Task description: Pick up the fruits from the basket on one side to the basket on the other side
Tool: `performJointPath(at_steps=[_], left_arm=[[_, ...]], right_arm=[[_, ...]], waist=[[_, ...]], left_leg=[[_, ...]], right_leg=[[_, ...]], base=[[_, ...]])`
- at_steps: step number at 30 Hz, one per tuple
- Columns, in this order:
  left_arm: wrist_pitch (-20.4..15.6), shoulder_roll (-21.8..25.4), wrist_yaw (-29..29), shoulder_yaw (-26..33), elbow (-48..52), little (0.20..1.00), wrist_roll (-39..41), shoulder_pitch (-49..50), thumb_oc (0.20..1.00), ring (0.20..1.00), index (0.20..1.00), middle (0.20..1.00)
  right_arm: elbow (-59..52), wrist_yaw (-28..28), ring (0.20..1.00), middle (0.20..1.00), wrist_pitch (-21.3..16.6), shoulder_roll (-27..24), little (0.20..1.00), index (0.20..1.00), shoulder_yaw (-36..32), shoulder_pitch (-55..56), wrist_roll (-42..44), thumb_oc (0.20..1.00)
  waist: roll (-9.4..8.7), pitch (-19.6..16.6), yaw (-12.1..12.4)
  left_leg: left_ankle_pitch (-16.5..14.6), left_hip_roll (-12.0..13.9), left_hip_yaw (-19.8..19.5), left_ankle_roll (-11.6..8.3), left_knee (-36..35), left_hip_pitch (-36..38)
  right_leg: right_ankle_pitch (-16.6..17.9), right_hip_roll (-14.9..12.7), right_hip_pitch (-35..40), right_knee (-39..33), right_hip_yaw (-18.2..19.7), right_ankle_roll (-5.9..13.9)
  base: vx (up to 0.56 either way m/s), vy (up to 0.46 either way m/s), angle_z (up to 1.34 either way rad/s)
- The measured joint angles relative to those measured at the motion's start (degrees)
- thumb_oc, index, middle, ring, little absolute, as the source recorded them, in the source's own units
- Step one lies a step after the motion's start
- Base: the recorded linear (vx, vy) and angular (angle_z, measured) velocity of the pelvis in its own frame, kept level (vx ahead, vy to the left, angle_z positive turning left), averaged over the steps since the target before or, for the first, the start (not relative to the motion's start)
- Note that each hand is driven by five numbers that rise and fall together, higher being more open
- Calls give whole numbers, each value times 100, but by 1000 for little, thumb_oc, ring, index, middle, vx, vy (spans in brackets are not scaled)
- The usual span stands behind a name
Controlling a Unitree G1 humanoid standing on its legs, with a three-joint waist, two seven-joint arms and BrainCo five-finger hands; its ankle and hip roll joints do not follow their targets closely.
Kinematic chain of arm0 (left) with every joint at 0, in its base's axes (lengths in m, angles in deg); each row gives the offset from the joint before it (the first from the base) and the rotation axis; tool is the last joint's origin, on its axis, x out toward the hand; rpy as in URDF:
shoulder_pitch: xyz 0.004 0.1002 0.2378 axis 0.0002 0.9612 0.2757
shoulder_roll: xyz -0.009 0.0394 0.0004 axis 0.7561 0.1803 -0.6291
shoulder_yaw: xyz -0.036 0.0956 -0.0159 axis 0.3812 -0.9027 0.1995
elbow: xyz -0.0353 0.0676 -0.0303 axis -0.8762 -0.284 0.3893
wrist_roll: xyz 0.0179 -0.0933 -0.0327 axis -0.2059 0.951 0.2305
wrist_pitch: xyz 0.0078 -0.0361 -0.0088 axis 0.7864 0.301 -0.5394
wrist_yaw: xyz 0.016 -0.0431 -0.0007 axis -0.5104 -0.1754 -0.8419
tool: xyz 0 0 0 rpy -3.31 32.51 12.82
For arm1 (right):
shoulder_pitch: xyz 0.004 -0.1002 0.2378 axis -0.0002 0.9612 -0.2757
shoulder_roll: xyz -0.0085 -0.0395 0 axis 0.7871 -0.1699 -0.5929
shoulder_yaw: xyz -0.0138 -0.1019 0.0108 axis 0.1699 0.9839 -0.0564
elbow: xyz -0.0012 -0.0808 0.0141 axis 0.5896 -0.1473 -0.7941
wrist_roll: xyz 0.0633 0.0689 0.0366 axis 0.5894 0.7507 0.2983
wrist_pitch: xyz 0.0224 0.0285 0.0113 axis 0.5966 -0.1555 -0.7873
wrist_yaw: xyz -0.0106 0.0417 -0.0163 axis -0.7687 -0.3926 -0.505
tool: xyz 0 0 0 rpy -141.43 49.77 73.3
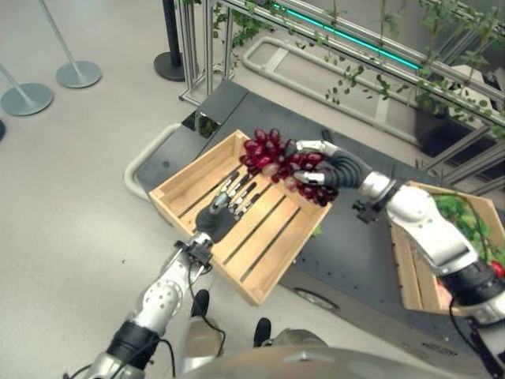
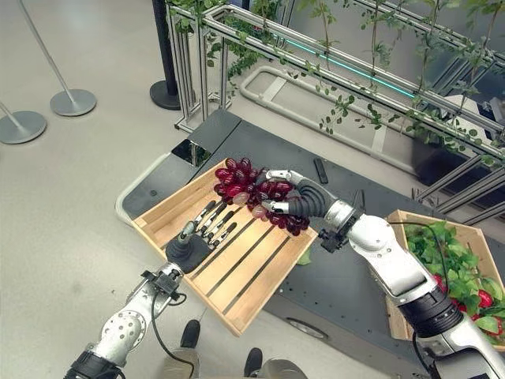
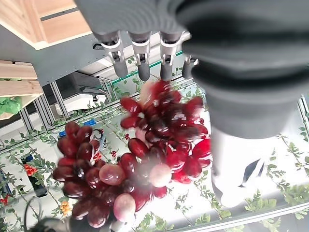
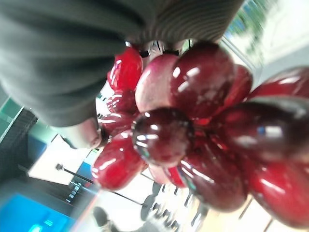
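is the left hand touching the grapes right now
Apart. The left wrist view shows clear background between the left hand's straight fingers and the red grape bunch.

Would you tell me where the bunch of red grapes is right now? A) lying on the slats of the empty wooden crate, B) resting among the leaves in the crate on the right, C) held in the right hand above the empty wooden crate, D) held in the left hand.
C: the right hand is curled round the red grapes, holding them above the slatted wooden crate, while the left hand lies open below.
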Motion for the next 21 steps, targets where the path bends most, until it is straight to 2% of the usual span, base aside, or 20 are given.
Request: performJointPath(at_steps=[10, 21], left_arm=[[-76, -234, -152, 62, -2, 1000, -7, 12, 1000, 1000, 1000, 1000], [-136, -374, -273, 57, -35, 1000, -61, 12, 1000, 1000, 1000, 1000]], right_arm=[[-246, -150, 200, 200, -549, 19, 200, 200, 0, 6, -2008, 200], [-257, -354, 200, 200, -671, 110, 200, 200, 15, 7, -2446, 200]], waist=[[-2, -1, -10], [-25, -17, -7]], left_leg=[[-23, 13, 109, 9, 1, 88], [-24, 21, 144, 12, 13, 106]], right_leg=[[1, 6, 8, 43, 107, -1], [2, 8, -20, 89, 175, -3]], base=[[-1, 3, -6], [-3, 0, -2]])
